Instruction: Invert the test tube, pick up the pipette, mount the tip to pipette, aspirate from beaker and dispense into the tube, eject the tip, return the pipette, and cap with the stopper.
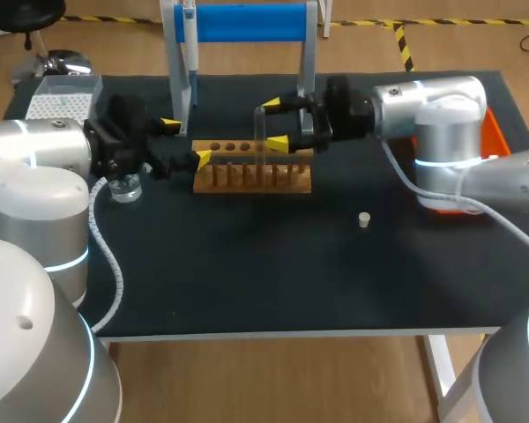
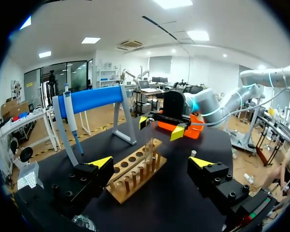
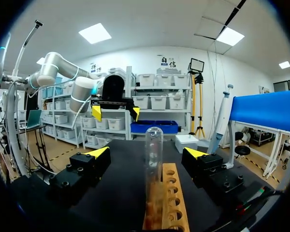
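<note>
A clear test tube (image 1: 260,143) stands upright in the wooden rack (image 1: 251,176), its rounded end up. My right gripper (image 1: 274,123) is open around the tube (image 3: 153,154); its fingertips (image 3: 193,153) stand apart from the glass on both sides. My left gripper (image 1: 185,141) is open at the rack's left end, facing the rack (image 2: 137,174) and the tube (image 2: 150,151). The pipette (image 1: 189,40) hangs on the blue stand (image 1: 247,22) behind the rack. A glass beaker (image 1: 123,188) sits under my left arm. The small stopper (image 1: 364,219) lies on the mat to the right.
A tip box (image 1: 57,95) sits at the back left corner. An orange bin (image 1: 495,134) is at the right edge, behind my right arm. The stand's grey legs (image 1: 178,79) rise just behind the rack. The black mat (image 1: 247,273) stretches to the front edge.
</note>
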`<state>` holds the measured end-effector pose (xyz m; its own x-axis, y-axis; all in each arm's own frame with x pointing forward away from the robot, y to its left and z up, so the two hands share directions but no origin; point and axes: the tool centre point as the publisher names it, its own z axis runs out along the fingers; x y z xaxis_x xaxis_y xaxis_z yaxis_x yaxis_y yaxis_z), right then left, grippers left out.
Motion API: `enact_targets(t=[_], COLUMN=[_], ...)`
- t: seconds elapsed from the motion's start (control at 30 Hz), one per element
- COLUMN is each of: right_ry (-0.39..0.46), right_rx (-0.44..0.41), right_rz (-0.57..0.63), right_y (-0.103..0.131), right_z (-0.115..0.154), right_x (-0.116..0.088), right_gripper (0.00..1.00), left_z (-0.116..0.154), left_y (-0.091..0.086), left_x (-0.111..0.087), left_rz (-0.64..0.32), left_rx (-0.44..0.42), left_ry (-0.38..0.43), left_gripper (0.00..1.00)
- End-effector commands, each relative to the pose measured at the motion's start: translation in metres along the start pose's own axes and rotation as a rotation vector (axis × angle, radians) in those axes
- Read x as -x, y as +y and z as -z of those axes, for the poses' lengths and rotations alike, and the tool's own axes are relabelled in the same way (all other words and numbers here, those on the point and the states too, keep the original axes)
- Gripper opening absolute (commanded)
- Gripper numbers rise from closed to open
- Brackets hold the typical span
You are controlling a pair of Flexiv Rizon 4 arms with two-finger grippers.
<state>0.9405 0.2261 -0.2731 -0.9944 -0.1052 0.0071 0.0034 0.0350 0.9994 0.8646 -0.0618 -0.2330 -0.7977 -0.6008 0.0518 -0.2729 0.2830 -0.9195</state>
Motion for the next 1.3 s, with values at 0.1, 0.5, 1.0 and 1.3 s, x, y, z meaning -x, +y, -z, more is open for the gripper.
enact_targets(t=[0.1, 0.5, 1.0, 1.3], right_ry=[0.004, 0.004, 0.002, -0.009], right_rx=[0.006, 0.013, 0.023, 0.021], right_rz=[-0.002, -0.005, -0.014, -0.017], right_y=[-0.004, -0.006, -0.005, -0.006], right_z=[-0.009, -0.019, -0.026, -0.025], right_x=[0.006, 0.008, 0.008, 0.007], right_gripper=[1.0, 1.0, 0.63, 0.48], left_z=[-0.001, -0.001, -0.001, -0.001], left_y=[0.0, 0.0, 0.0, 0.0], left_x=[0.0, 0.0, 0.0, 0.0], left_rz=[0.0, 0.0, 0.0, 0.0], left_rx=[0.001, 0.001, 0.001, 0.001], left_ry=[-0.001, -0.001, -0.001, -0.001], left_gripper=[1.0, 1.0, 1.0, 1.0])
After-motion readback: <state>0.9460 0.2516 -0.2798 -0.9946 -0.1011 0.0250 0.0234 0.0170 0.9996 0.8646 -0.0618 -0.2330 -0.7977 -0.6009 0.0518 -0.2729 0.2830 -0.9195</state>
